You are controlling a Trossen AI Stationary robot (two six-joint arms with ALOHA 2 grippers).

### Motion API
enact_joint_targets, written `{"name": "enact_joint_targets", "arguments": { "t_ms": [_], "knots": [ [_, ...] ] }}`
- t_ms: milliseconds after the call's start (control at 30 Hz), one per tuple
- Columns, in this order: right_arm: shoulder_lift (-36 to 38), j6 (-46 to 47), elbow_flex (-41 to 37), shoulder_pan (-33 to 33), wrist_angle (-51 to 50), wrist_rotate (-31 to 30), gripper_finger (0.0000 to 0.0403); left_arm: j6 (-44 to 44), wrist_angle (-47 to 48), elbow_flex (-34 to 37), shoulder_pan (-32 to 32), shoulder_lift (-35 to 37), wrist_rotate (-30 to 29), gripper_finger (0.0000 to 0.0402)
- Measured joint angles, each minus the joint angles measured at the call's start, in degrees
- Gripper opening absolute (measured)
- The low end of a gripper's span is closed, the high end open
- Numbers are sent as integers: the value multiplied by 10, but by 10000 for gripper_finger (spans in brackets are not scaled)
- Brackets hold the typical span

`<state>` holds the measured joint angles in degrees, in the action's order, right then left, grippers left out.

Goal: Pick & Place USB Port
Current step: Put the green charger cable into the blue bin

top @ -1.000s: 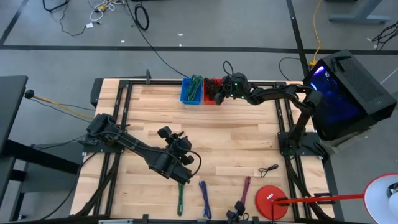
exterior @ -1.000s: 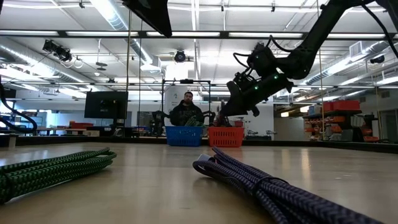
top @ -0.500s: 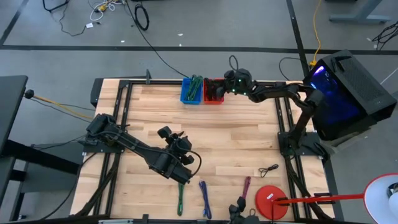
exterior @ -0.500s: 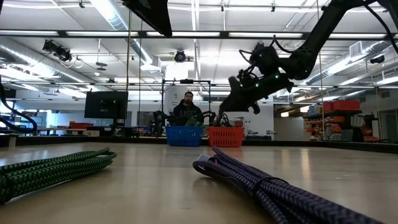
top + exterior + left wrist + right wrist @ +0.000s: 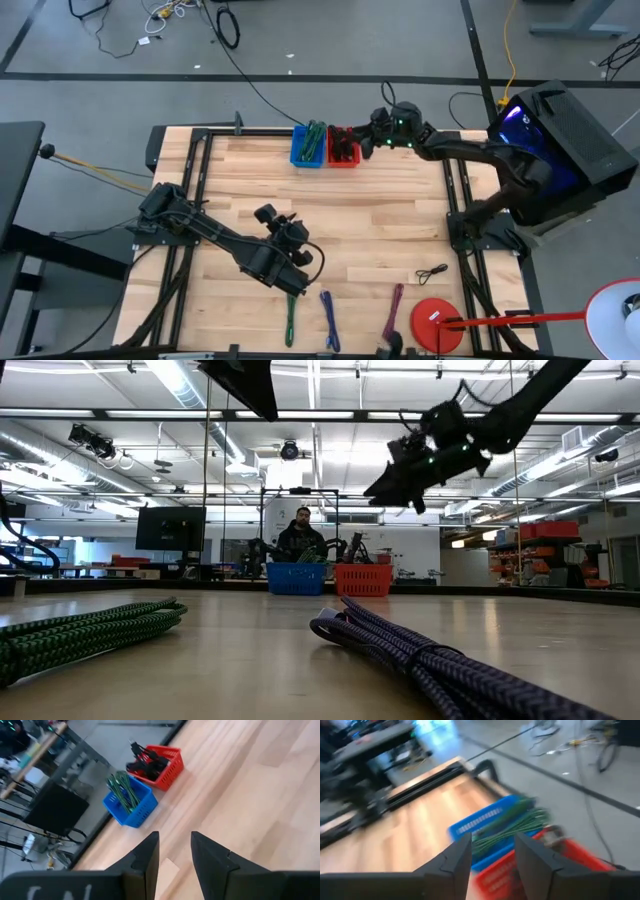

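Observation:
At the far edge stand a blue basket (image 5: 308, 146) of green cables and a red basket (image 5: 343, 147) of dark cables; both show in the left wrist view, blue basket (image 5: 130, 800) and red basket (image 5: 159, 766). My right gripper (image 5: 364, 142) hangs open above the red basket's right side, well clear of it in the low view (image 5: 375, 490), with nothing between its fingers (image 5: 492, 851). My left gripper (image 5: 290, 228) waits open over the table's middle, empty (image 5: 175, 851). Loose cables lie flat on the table near the front edge: green (image 5: 290, 322), purple (image 5: 329, 322), magenta (image 5: 395, 305).
A small black cable (image 5: 432, 272) lies at the near right, and a red disc (image 5: 437, 322) sits at the near right corner. A black frame (image 5: 200, 140) runs around the table top. A person (image 5: 302, 532) sits beyond the far edge.
My right gripper has risen from just above the red basket and drawn a little toward the table's right edge, and its fingers now point closer to level. The left arm has kept still.

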<state>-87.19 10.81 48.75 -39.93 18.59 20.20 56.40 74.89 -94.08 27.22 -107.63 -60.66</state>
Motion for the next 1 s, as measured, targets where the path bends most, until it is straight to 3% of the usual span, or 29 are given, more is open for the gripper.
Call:
{"name": "enact_joint_targets", "arguments": {
  "t_ms": [133, 333, 500, 667, 833, 1000],
  "knots": [
    [61, -36, 0, 44, -99, 17, 150, 0, -6, 0, 0, 0, 33, 117],
    [138, -69, -4, 161, -206, -23, 150, 33, -10, 0, 2, 0, 91, 117],
    [178, -59, -33, 292, -207, -84, 150, 85, -8, 0, 18, 0, 153, 117],
    [194, -32, -74, 423, -164, -164, 150, 161, -8, 0, 49, 0, 175, 117],
    [195, -3, -92, 528, -132, -225, 150, 244, -17, -1, 82, -13, 183, 117],
    [196, 7, -92, 617, -105, -306, 150, 284, -68, -1, 105, -51, 240, 117]
  ]
}}
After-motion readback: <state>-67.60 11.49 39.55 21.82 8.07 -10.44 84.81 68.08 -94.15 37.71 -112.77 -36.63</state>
